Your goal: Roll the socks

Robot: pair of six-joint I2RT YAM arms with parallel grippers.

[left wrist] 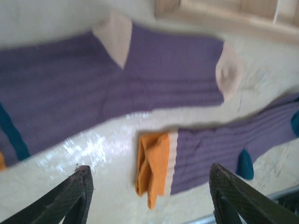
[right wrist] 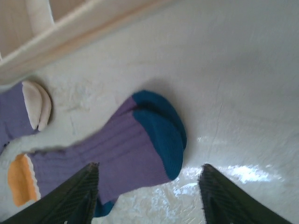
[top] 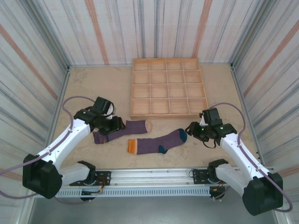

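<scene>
Well, nothing's rolled yet: both socks lie loose ahead of the left gripper and right gripper, fingers apart, empty.

Striped walls enclose a glossy beige table.

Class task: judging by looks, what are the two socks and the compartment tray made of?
Peach-toed sock and orange-cuffed sock: soft knitted fabric, matte; fine ribs and limp folds show it. Tray: probably bare pale wood, matte; thin slat dividers, light tan tone.
</scene>
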